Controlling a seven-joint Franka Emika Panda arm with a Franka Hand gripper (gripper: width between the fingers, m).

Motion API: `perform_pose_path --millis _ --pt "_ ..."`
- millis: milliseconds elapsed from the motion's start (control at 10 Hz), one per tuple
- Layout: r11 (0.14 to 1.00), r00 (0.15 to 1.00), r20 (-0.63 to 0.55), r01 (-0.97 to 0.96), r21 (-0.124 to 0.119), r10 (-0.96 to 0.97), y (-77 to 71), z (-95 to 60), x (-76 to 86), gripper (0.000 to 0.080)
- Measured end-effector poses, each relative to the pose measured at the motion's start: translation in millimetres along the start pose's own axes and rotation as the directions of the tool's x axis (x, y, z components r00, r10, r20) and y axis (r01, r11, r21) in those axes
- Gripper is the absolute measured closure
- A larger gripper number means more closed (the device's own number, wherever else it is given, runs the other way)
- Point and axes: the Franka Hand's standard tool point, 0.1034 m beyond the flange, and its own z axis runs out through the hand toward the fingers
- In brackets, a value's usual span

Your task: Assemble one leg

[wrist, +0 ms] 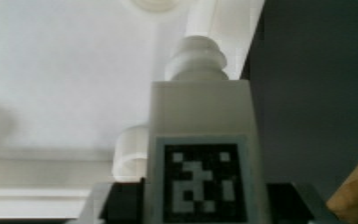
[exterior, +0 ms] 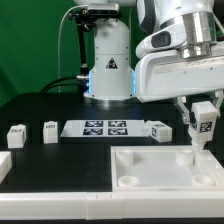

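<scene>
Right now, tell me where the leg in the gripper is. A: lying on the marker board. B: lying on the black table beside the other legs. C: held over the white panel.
C: the gripper, shut on the leg, holds it upright over the white panel, at the exterior view's right.
</scene>
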Motion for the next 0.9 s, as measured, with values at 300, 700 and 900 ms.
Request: perform_pose_path --millis 300,700,900 --pt "1.000 0.998 -0.067 0.002 -0.005 -0.002 3.2 1.4 1.7 0.0509" --pt "0.998 0.993 -0.095 0.064 -0.022 -0.066 34.2 12.0 59.7 0.0509" --pt "0.998 0.990 -0.124 0.062 -0.026 -0.065 36.6 13.7 67.7 0.0509"
